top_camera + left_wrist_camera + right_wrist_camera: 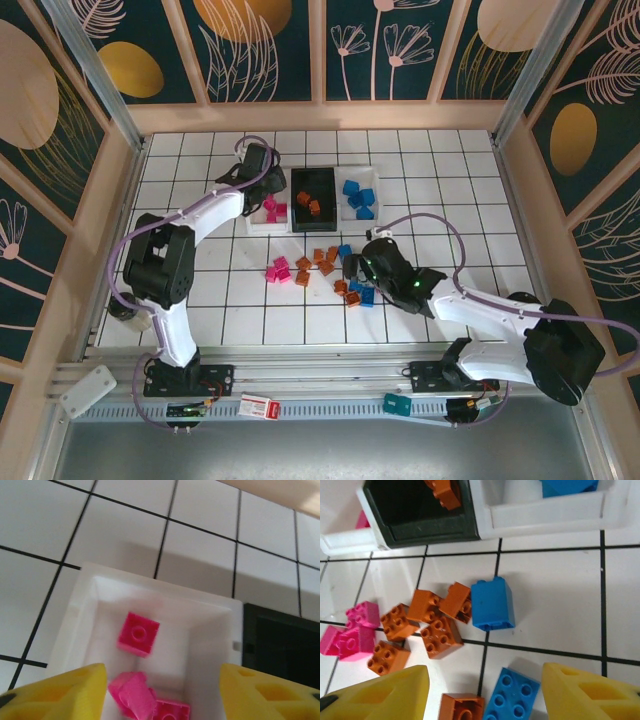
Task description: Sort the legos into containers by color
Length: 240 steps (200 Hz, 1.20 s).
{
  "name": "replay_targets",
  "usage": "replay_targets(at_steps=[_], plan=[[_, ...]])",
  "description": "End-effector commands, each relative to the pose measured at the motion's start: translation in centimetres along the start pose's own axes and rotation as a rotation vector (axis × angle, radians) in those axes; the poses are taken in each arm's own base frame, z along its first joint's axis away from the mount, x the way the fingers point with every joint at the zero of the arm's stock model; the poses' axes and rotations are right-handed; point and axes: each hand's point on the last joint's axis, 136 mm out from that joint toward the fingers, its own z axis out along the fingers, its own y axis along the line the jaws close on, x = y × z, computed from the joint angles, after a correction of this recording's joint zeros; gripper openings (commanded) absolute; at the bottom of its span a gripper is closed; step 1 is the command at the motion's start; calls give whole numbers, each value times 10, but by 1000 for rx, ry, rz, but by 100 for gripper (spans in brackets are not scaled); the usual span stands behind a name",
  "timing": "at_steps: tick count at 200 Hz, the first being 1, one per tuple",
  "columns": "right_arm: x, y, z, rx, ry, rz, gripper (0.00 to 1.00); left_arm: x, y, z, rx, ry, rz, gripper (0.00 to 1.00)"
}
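Pink legos lie in tray below left jaws.

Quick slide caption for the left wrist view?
Open left gripper above the white tray holding pink legos, black tray alongside.

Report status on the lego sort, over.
Left gripper, jaws open, over white tray holding pink legos. Right gripper, jaws open, above loose orange and blue legos. Nothing blocking right gripper's reach to the flat blue lego.

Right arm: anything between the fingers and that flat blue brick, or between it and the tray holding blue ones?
Nothing lies between the fingers and the flat blue brick, but an orange brick sits right beside it. Toward the tray, a taller blue brick stands on the tiles; lifting should clear it.
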Motion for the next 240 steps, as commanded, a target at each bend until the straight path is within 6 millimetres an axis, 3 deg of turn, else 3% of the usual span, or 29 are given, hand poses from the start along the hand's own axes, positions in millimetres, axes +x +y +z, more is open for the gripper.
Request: replay_targets(at_steps=[1, 10, 32, 57, 83, 124, 183, 240], plan=[[11, -16, -1, 63, 13, 23, 62, -19, -24, -46, 161, -45, -37, 76], [12, -17, 1, 69, 18, 19, 62, -21, -30, -65, 217, -65, -50, 82], [12, -14, 8, 63, 29, 4, 63, -3, -39, -98, 301, -70, -43, 96], [11, -9, 21, 61, 48, -29, 63, 31, -41, -128, 363, -59, -25, 98], [13, -8, 38, 67, 82, -59, 63, 75, -24, -145, 414, -9, -53, 99], [9, -10, 59, 84, 101, -80, 62, 107, 9, -178, 489, -22, -134, 98], [1, -10, 84, 108, 118, -105, 62, 136, 43, -183, 447, 0, -165, 98], [-6, -13, 102, 135, 126, -129, 57, 143, 55, -180, 390, 13, -150, 98]])
